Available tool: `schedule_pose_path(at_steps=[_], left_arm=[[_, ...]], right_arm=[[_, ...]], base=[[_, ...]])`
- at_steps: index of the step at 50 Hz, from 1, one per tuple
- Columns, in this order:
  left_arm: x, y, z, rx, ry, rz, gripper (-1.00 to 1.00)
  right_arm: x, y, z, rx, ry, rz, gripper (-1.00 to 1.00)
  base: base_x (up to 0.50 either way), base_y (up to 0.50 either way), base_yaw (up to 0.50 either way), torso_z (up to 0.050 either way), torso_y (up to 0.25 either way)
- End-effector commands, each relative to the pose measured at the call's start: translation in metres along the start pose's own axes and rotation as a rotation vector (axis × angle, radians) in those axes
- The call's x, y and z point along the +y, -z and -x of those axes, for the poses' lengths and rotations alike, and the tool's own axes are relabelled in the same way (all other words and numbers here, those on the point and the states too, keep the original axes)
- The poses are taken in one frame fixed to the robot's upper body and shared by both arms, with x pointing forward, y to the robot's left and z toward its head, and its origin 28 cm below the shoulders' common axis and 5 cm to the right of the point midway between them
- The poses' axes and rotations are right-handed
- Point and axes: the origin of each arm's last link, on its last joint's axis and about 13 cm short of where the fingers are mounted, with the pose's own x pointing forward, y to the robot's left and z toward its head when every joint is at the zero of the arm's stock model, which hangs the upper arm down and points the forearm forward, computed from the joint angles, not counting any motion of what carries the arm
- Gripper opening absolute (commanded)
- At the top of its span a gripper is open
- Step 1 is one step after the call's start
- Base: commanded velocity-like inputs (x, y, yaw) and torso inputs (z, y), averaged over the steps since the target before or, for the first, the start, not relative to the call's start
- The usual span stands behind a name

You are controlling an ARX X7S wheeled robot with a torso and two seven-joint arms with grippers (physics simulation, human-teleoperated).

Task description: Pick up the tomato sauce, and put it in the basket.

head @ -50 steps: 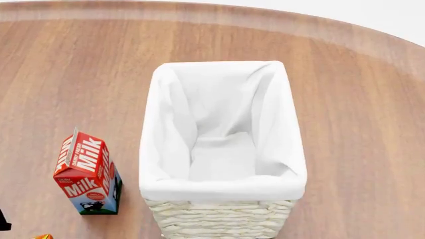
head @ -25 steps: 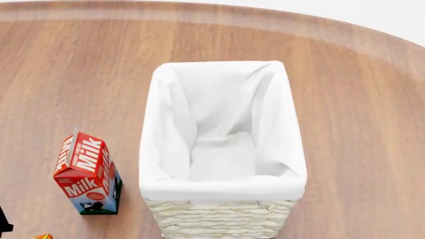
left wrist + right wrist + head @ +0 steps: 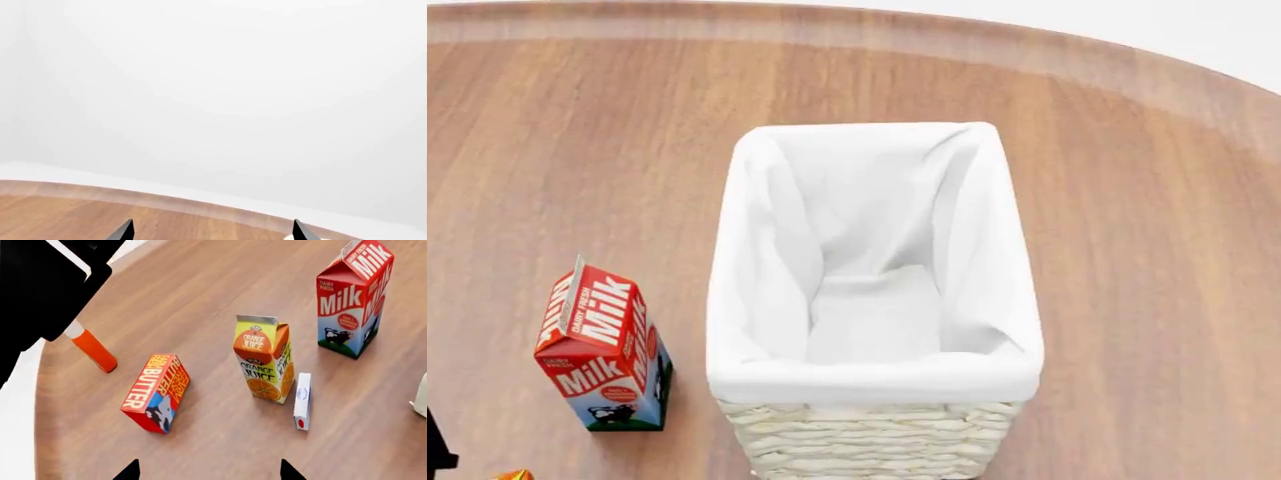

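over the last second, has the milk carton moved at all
No. The milk carton stands at the same spot left of the basket in the head view, with the same gap between them.

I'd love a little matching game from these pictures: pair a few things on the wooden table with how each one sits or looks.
Things:
1. red and blue milk carton
2. red butter box with yellow lettering
3. cream-white wicker basket with white cloth lining
4. yellow and orange juice carton

States:
A. lying on its side
B. open on top, nothing inside
C. upright, beside a small white box
D. upright, cow picture near its base

Pairs: 1-D, 2-A, 3-B, 4-C
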Motion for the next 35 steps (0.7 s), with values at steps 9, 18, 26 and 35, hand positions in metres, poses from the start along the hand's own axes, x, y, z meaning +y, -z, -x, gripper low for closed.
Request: schedule_pose_path(at_steps=[9, 18, 26, 35], left_arm=[[-0.002, 0.000, 0.001, 0.001, 0.007, 0.001, 1.00], [-0.002, -0.001, 0.001, 0.000, 0.008, 0.002, 1.00], [-0.002, -0.001, 0.002, 0.000, 0.010, 0.005, 1.00], [-0.001, 0.000, 0.001, 0.001, 0.010, 0.005, 1.00]], right_arm=[[0.005, 0.008, -0.002, 0.120, 0.015, -0.059, 1.00], [0.005, 0.011, -0.002, 0.210, 0.016, -0.086, 1.00], [0.005, 0.016, -0.003, 0.323, 0.058, 0.070, 1.00], [0.006, 0.020, -0.003, 0.391, 0.040, 0.146, 1.00]], base=[[0.00, 0.00, 0.00, 0.000, 0.000], [0.00, 0.00, 0.00, 0.000, 0.000], [0.00, 0.00, 0.00, 0.000, 0.000], [0.00, 0.00, 0.00, 0.000, 0.000]])
